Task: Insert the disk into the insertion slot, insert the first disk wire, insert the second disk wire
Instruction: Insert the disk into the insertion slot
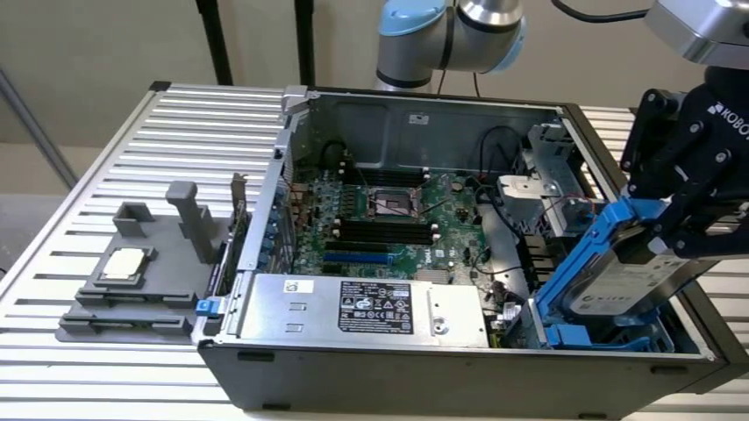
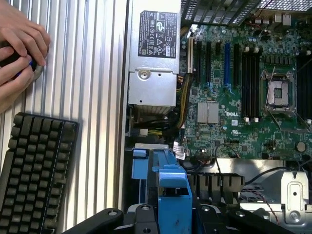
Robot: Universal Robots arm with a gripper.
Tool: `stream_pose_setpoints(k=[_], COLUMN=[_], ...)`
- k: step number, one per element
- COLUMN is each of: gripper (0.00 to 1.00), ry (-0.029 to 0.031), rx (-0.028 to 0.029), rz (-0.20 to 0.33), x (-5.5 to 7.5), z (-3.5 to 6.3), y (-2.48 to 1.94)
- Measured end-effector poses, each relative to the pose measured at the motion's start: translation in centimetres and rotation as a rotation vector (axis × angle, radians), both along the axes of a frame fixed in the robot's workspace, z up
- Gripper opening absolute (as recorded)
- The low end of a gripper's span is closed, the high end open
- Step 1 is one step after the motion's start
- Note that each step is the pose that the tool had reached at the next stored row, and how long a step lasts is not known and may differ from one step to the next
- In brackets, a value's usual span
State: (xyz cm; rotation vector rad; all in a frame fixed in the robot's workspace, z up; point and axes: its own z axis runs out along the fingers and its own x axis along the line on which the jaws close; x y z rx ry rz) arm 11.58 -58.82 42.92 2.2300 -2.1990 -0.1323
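Flat silver-grey disk point(image 1: 632, 276) in bright blue plastic carrier point(image 1: 580, 259): tilted, lower end at the mouth of the box-shaped greyish-blue plastic insertion slot point(image 1: 571, 337). Black gripper point(image 1: 685, 230) fingers clamped on its upper end. Risk: tilt jams carrier on a slot wall; red-black wires point(image 1: 574, 209) nearby could snag. Exterior view gives tilt and grip; wrist view adds a person's hands point(image 2: 19, 48) near black keyboard point(image 2: 34, 165) on the ribbed tabletop point(image 2: 92, 97).

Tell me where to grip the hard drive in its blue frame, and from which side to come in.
Grip the upper end of the hard drive, across the long rails of its blue frame, coming from above. It stands tilted with its lower end down at the drive cage, so the top end is free, and the rails likely give flat parallel faces. The gripper is clamped there.
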Motion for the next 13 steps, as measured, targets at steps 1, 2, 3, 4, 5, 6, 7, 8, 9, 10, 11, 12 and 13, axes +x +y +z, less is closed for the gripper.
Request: stream_pose_setpoints(k=[1,2,3,4,5,6,7,8,9,10,11,12,13], gripper=[0.33,0.33,0.33,0.33,0.33,0.33,0.33,0.33,0.34,0.4,0.4,0.4,0.4], ry=[0.0,0.0,0.0,0.0,0.0,0.0,0.0,0.0,0.0001,0.0,0.0,0.0,0.0], rx=[0.0004,0.0007,0.0009,0.0013,0.0016,0.0026,0.0034,0.0035,0.0031,0.0034,0.0035,0.004,0.0041], rz=[0.0,0.0,0.001,0.001,0.001,0.001,0.002,0.002,0.002,0.003,0.003,0.003,0.004], x=[0.0,0.0,0.0,0.0,0.0,0.0,0.0,0.0,0.0,0.0,0.0,0.0,0.0], z=[-0.02,-0.04,-0.06,-0.07,-0.09,-0.13,-0.16,-0.16,-0.16,-0.17,-0.17,-0.19,-0.19], y=[0.03,0.05,0.07,0.08,0.1,0.11,0.12,0.13,0.14,0.14,0.15,0.15,0.15])
